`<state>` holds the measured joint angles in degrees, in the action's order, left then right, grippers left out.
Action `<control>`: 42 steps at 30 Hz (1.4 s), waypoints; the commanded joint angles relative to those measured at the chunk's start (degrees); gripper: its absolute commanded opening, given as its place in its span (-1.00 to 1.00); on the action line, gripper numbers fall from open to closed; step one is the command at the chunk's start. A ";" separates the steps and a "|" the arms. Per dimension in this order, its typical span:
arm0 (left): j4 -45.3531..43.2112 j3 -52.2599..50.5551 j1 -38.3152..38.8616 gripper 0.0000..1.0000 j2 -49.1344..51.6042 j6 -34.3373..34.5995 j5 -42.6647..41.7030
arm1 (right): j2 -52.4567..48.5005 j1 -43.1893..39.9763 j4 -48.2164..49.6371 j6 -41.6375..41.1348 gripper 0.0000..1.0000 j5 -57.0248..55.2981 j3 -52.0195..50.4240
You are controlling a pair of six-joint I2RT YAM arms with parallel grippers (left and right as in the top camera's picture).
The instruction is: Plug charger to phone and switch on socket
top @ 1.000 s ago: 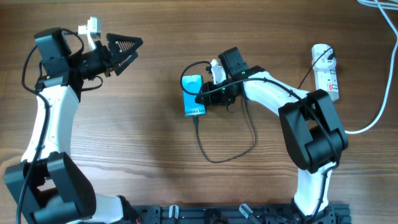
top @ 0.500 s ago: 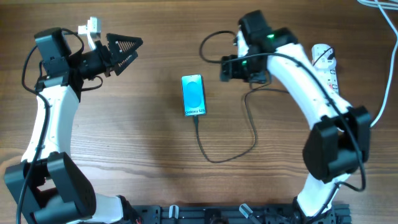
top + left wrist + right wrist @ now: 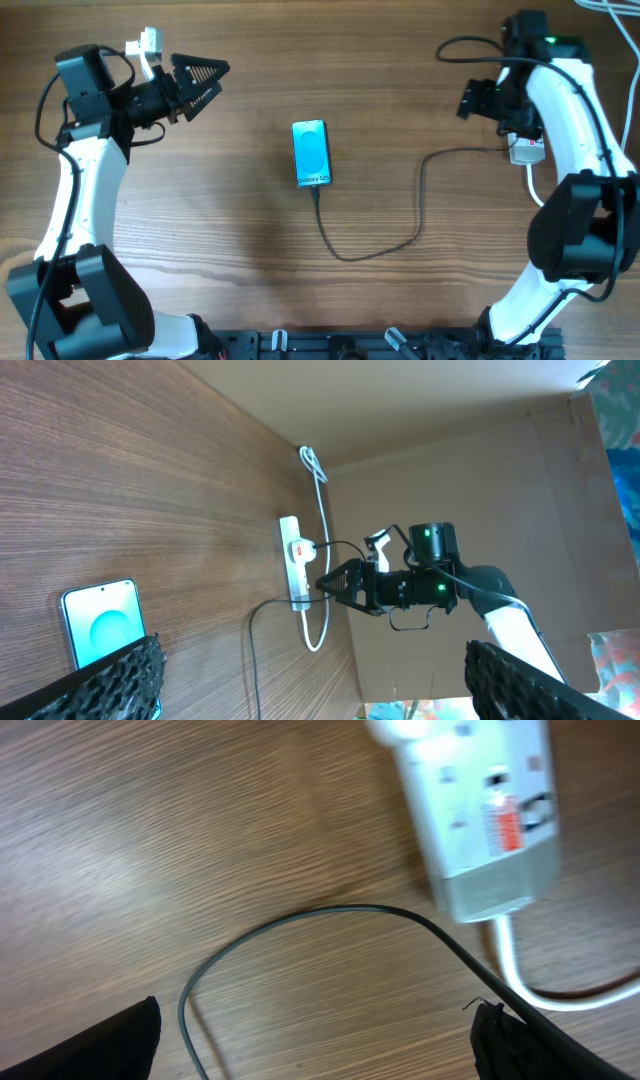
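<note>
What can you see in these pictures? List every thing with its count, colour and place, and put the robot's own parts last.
phone: one, cyan-blue screen, lying flat at the middle of the table.
charger: one, thin black cable, loops from the phone's near short edge across to the socket.
socket: one, white with a grey end and a red mark, at the table's right side, partly under the right arm in the overhead view.
thick white cord: one, white, leaves the socket's grey end.
table: one, brown wood, under everything.
left gripper: one, black, open, empty, at the left, far from the phone.
right gripper: one, black, open, empty, beside the socket.
</note>
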<state>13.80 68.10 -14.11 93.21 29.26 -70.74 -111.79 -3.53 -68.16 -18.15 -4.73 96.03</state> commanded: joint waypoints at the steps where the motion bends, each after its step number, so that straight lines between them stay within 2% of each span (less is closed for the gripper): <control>1: 0.00 -0.07 -0.15 1.00 -0.33 -0.15 0.15 | -0.13 -2.38 -0.46 0.09 1.00 -1.53 -0.04; 3: 0.00 -0.07 -0.15 1.00 -0.33 -0.15 0.15 | -0.13 -2.78 -1.14 0.07 0.99 2.80 -0.04; 4: 0.00 -0.07 -0.15 1.00 -0.31 -0.15 0.15 | -0.13 -2.75 -2.27 0.48 1.00 8.81 -0.04; 7: 0.00 -0.07 -0.15 1.00 -0.33 -0.15 0.15 | -0.13 -1.92 -5.07 8.24 1.00 20.55 -0.15; 14: 0.00 -0.07 -0.15 1.00 -0.33 -0.15 0.15 | -0.13 -0.17 -8.96 19.39 1.00 32.54 -0.15; 15: 0.00 -0.07 -0.15 1.00 -0.31 -0.15 0.15 | -0.13 -0.17 -8.90 21.94 0.99 36.89 -0.15; 18: 0.00 -0.07 -0.15 1.00 -0.33 -0.15 0.15 | -0.07 -0.35 -8.81 36.28 0.99 59.25 -0.13; 20: 0.00 -0.07 -0.15 1.00 -0.33 -0.15 0.15 | -0.07 -1.57 -5.97 39.89 0.99 74.07 0.00; 21: 0.00 -0.07 -0.15 1.00 -0.33 -0.15 0.15 | -0.07 -2.49 -2.86 38.42 0.99 78.31 0.00; 22: 0.00 -0.07 -0.15 1.00 -0.33 -0.15 0.15 | -0.07 -4.28 4.79 32.26 1.00 81.77 0.00; 25: 0.00 -0.07 -0.15 1.00 -0.33 -0.15 0.15 | -0.07 -8.11 25.64 13.16 1.00 80.46 0.00; 26: -0.02 -0.07 -0.15 1.00 -0.33 -0.15 0.15 | -0.07 -8.81 30.40 9.16 1.00 80.48 0.00; 27: -0.02 -0.07 -0.15 1.00 -0.33 -0.15 0.15 | -0.07 -10.27 42.62 -0.72 0.99 80.43 0.00; 30: 0.00 -0.07 -0.15 1.00 -0.33 -0.15 0.15 | -0.07 -12.61 61.68 -11.41 0.99 77.96 0.00; 32: -0.02 -0.07 -0.15 1.00 -0.31 -0.15 0.15 | -0.07 -14.95 69.61 -18.18 1.00 72.72 0.00; 37: 0.00 -0.07 -0.15 1.00 -0.33 -0.15 0.15 | -0.09 -20.24 67.06 -19.87 1.00 64.00 -0.02; 40: 0.00 -0.07 -0.15 1.00 -0.33 -0.15 0.15 | -0.09 -24.72 57.02 -17.53 1.00 54.40 -0.02; 42: 0.00 -0.07 -0.15 1.00 -0.31 -0.15 0.15 | -0.09 -27.93 46.58 -14.64 0.99 43.98 -0.02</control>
<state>13.93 68.03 -14.11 93.21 29.26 -70.32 -111.96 -27.40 -13.02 -35.31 55.27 95.77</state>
